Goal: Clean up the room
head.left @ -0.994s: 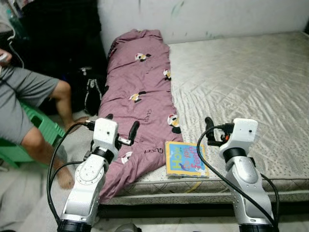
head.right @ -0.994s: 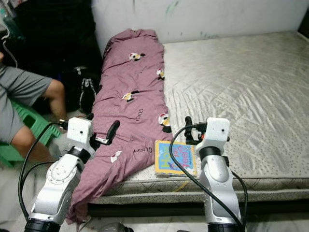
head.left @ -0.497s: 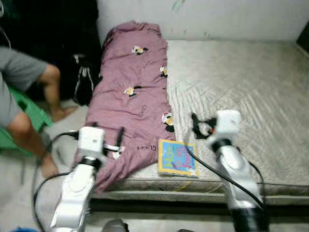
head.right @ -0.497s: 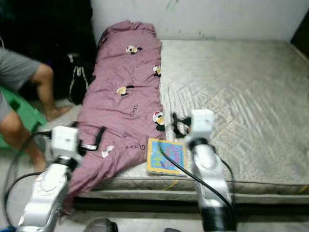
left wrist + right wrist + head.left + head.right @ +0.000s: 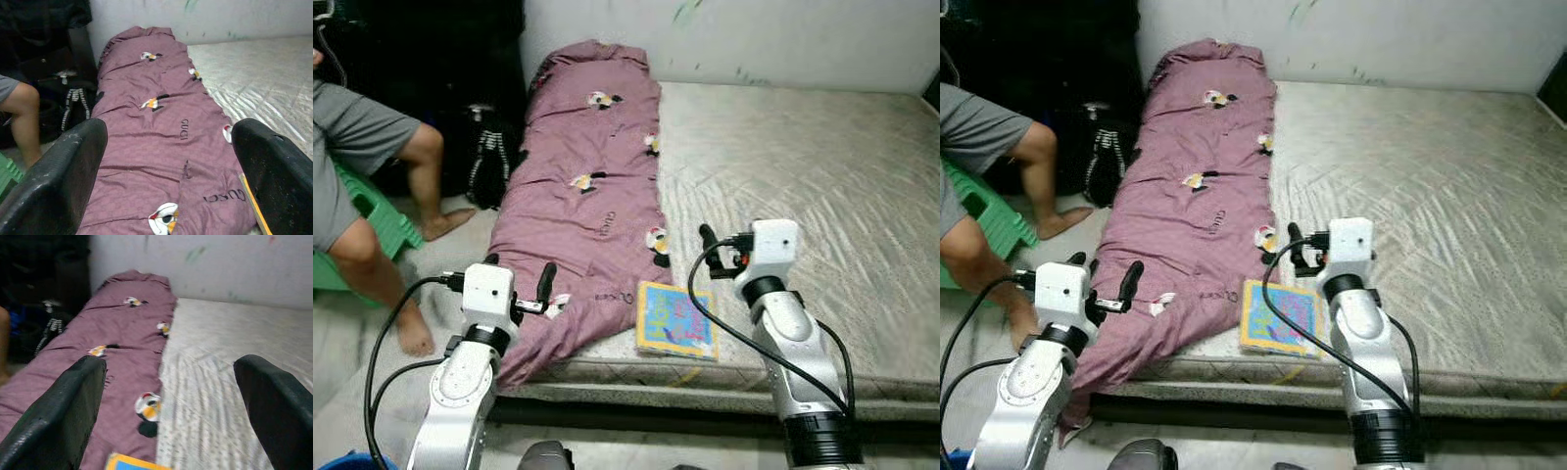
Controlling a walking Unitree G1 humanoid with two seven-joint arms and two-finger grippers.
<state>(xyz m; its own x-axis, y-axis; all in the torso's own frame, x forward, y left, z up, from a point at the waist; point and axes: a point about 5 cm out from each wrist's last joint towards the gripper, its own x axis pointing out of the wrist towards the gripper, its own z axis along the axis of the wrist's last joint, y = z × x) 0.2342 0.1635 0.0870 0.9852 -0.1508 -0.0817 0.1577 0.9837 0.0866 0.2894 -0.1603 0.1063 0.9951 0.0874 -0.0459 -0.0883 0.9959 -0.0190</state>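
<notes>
Hovering with both tools released, the left tool (image 5: 519, 284) over the purple blanket (image 5: 592, 206), the right tool (image 5: 720, 250) near the book (image 5: 676, 320), risking nudging it off the bed (image 5: 803, 186) edge.

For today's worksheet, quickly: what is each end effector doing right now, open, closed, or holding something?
Left end effector: open, holding nothing, above the quilt.
Right end effector: open, holding nothing, above the mattress near the book.
</notes>
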